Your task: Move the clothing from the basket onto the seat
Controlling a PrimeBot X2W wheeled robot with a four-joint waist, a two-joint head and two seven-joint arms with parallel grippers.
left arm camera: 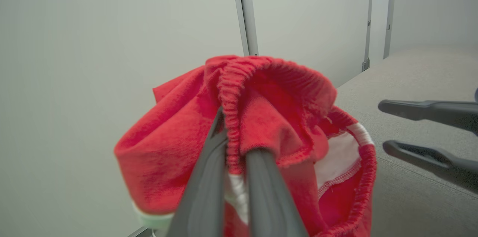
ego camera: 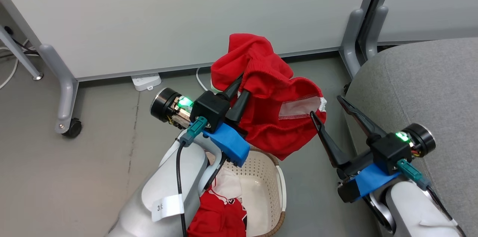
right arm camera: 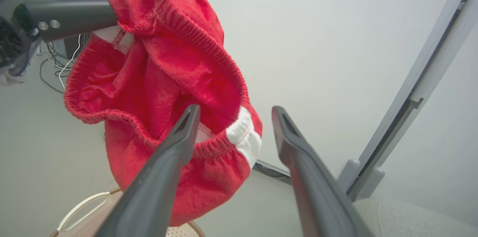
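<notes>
My left gripper is shut on a plain red garment of the clothing, which has an elastic waistband and a white patch. It hangs bunched in the air above the basket. In the left wrist view the gripper pinches the waistband of the garment. A second red piece with white trim lies inside the cream basket. My right gripper stands open just right of the hanging cloth, by the edge of the grey seat. In the right wrist view its fingers frame the garment's white-patched waistband edge.
White partition panels stand behind, on grey legs with a caster. A white power strip and cables lie on the grey floor by the wall. A partition post stands close to the seat's corner.
</notes>
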